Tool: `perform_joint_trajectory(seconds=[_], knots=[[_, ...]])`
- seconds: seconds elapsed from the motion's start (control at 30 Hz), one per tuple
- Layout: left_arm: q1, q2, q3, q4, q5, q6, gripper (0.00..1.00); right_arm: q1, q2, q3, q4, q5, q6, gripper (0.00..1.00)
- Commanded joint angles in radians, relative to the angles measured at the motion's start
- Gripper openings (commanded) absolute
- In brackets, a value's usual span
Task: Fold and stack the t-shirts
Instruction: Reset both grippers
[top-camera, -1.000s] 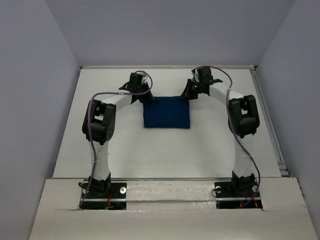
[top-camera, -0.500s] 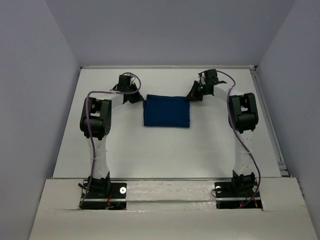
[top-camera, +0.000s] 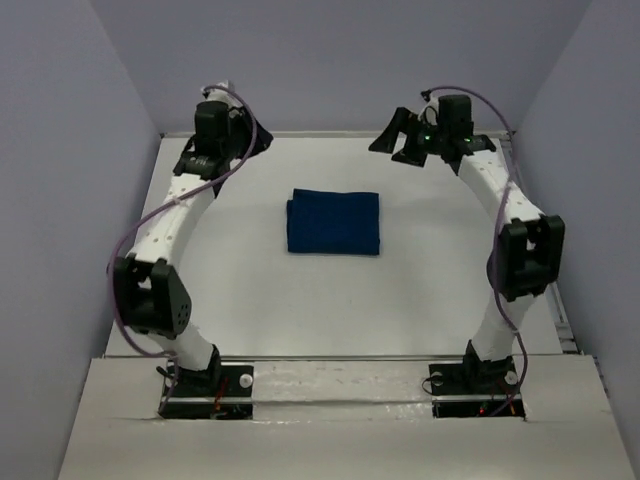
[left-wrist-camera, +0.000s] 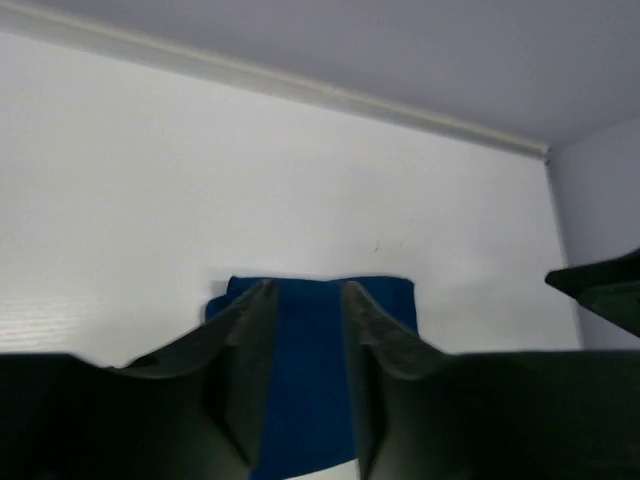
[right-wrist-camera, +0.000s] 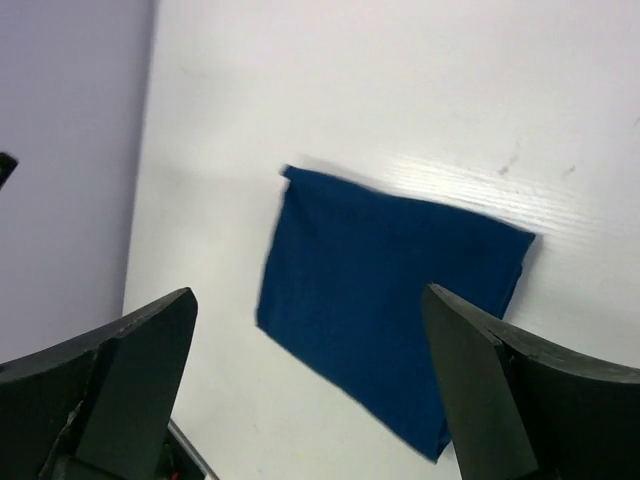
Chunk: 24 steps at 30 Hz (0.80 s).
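the t-shirt (top-camera: 333, 222) is recorded as a dark navy rectangle, folded, lying flat near the middle of the white table (top-camera: 250, 300). no print is seen on the upper face. in the wrist views the layers look not quite flush at one far corner; elsewhere the edges appear straight.

the left gripper (left-wrist-camera: 305, 295) is held above the far left part of the table, well apart from the cloth. its fingers are parted by a narrow gap and nothing is held between them. the right gripper (right-wrist-camera: 308, 295) is held above the far right part, also well apart from the cloth, with its fingers spread wide and nothing between them.

step in hand, as judged: the fold looks finished and the cloth is released, so the arms are to be kept clear. to do this well, the fingers should be kept high, so that no edge is caught and dragged open. if the loose corner is to be squared, it should be pressed lightly from above rather than pinched.

count: one t-shirt, two arms, two grippers. no second t-shirt is in view, so nothing is stacked yet.
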Motion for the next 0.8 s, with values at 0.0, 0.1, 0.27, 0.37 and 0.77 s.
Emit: perform_joint_trajectory(seconds=[0.0,0.1,0.27,0.37,0.77], knots=[[0.001,-0.308,0.045,-0.075,-0.137,0.070,0.67,-0.015,-0.398,-0.107,-0.024,0.142,-0.082,1.00],[0.001,-0.479,-0.017,-0.098,-0.203,0.067,0.99,-0.024,-0.658,-0.248,0.017,0.292,-0.073,1.00],[0.010,-0.661,-0.074,-0.123,-0.269,0.031,0.99,-0.024,-0.958,-0.437,0.204,0.573,0.001,1.00],[0.010,-0.716,-0.050,-0.146,-0.284,0.018,0.99,-0.024,-0.971,-0.432,0.163,0.631,-0.001,1.00],[0.010,-0.792,-0.099,-0.149,-0.243,0.018,0.99,-0.024,-0.973,-0.411,0.092,0.607,-0.004,1.00]])
